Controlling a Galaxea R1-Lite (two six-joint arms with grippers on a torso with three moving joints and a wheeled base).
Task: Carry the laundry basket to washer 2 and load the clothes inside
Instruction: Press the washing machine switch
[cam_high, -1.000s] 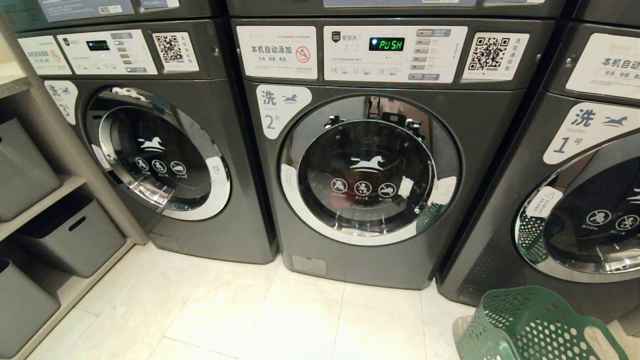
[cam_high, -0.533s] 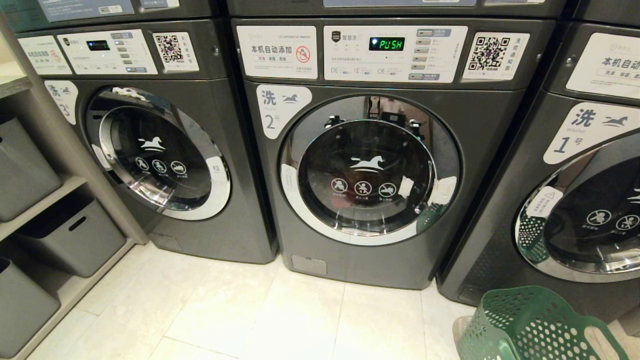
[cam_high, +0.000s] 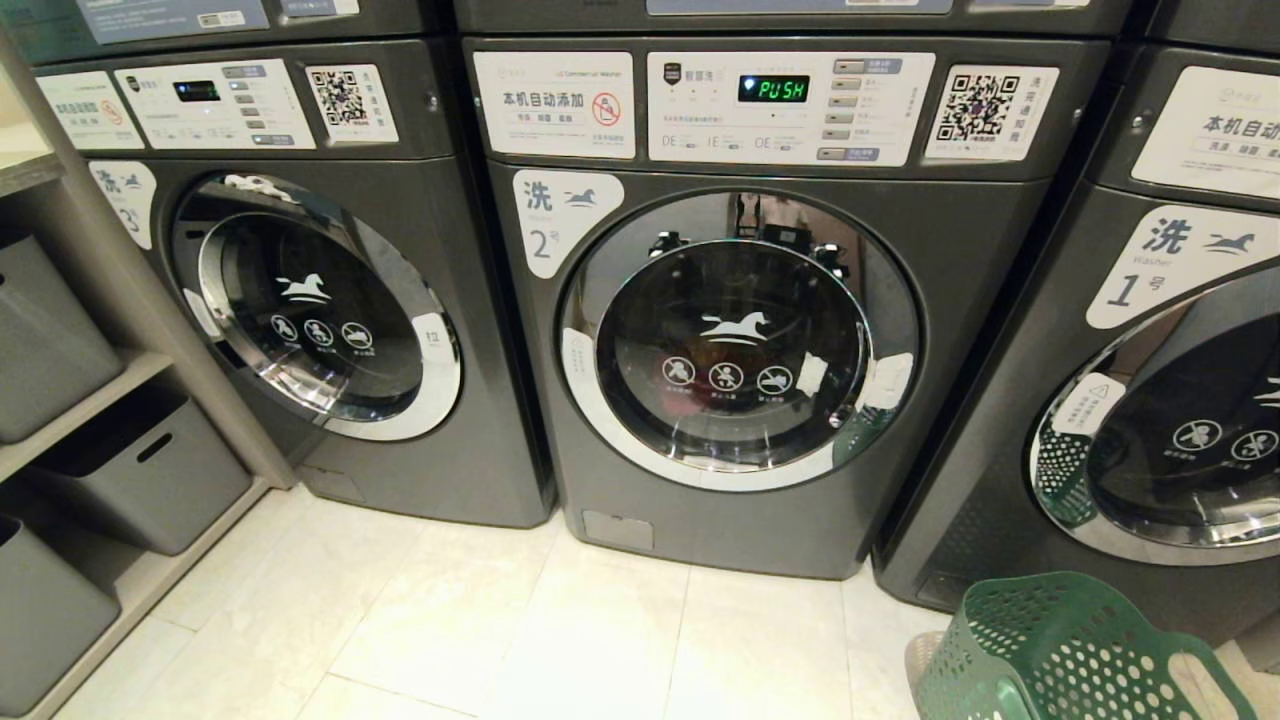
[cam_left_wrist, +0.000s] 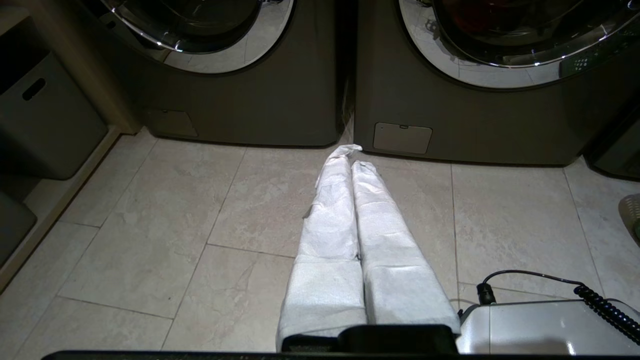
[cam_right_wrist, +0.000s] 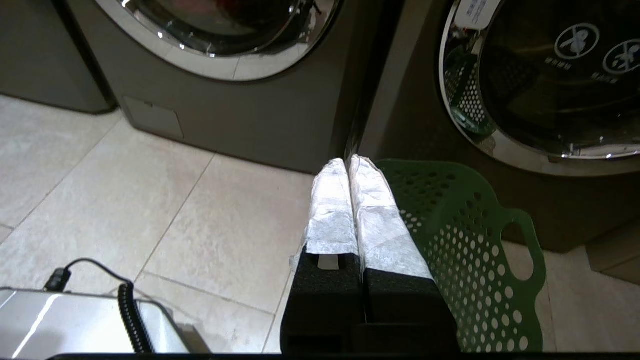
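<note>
1. Nearest you, both grippers hang low over the tiled floor (cam_high: 560, 630). The left gripper (cam_left_wrist: 350, 156) has its jaws pressed together, holding nothing; you see its two white-wrapped fingers (cam_left_wrist: 332, 210) pointing at the gap between two washers.
2. The right gripper (cam_right_wrist: 348, 165) also has its jaws together and empty, its tips just beside the basket's rim.
3. You have one green basket (cam_high: 1060, 650), on the floor at the robot's right, in front of washer 1 (cam_high: 1150, 400). It tilts, and what it holds cannot be told.
4. Beyond that, count three front-load washers in a row: washer 3 (cam_high: 330, 300) on the left, washer 2 (cam_high: 740, 340) in the middle, washer 1 on the right.
5. All three round doors look shut. Washer 2's display (cam_high: 773, 88) reads PUSH in green.
6. At far left, a shelf (cam_high: 70, 400) holds three grey bins, as far as you can count.
</note>
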